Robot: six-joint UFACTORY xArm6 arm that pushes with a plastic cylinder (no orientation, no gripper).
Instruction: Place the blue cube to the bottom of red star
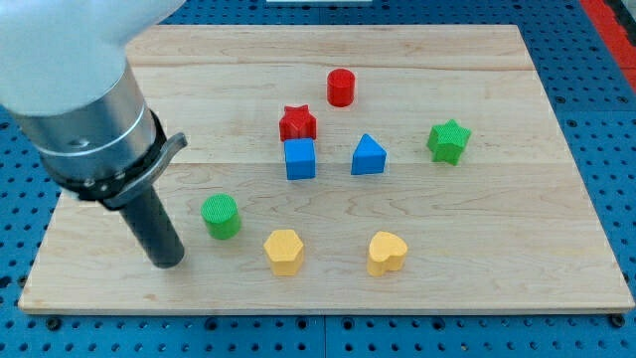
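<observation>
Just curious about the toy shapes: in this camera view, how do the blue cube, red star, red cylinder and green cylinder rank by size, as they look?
1. Blue cube and green cylinder: too alike to rank.
2. Red star.
3. Red cylinder.
The differences are small, and blocks higher in the view may simply sit farther from the camera.

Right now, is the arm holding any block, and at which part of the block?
Nothing is held. My tip rests on the board, apart from every block; the green cylinder is nearest, toward the view's right.

Green cylinder (221, 216) just right of my tip (167, 263)
</observation>
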